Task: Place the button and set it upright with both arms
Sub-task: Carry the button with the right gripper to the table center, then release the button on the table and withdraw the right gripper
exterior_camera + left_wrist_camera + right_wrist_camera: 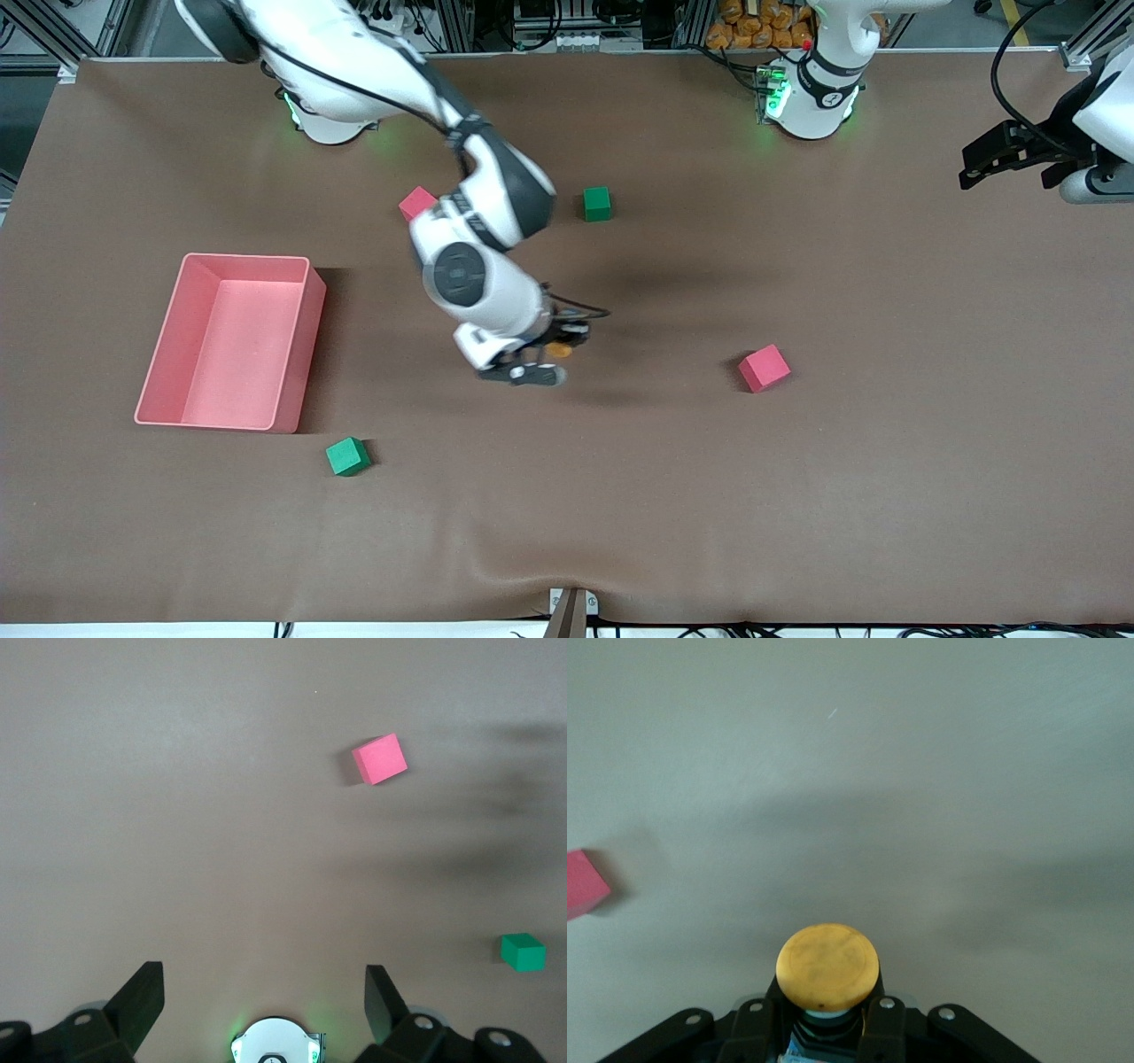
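between the clenched fingers [879, 1014] of the right gripper [829, 1014] the button [827, 966] is being grasped, its round orange cap facing outward over bare brown table [797, 496] near the middle. in the front view the button [559, 350] is showing only as a small orange spot beside the right gripper [542, 359], mostly covered by the right arm's wrist; the right wrist view is giving the cap in full, with the edge of a pink cube [583, 883] off to one side. that pink cube [765, 368] is lying toward the left arm's end of the table, apart from the gripper. a second pink cube [416, 203] is sitting partly hidden by the right arm, and a green cube [597, 204] is lying beside the arm at about the same depth. another green cube [347, 456] is resting nearer the front camera, close to the corner of the pink bin [301, 354], which is standing empty toward the right arm's end. the left gripper [997, 159] is waiting with fingers [139, 1001] spread and released, holding nothing, above the table's edge at the left arm's end; its wrist view is showing the nearer pink cube and one green cube [523, 952].
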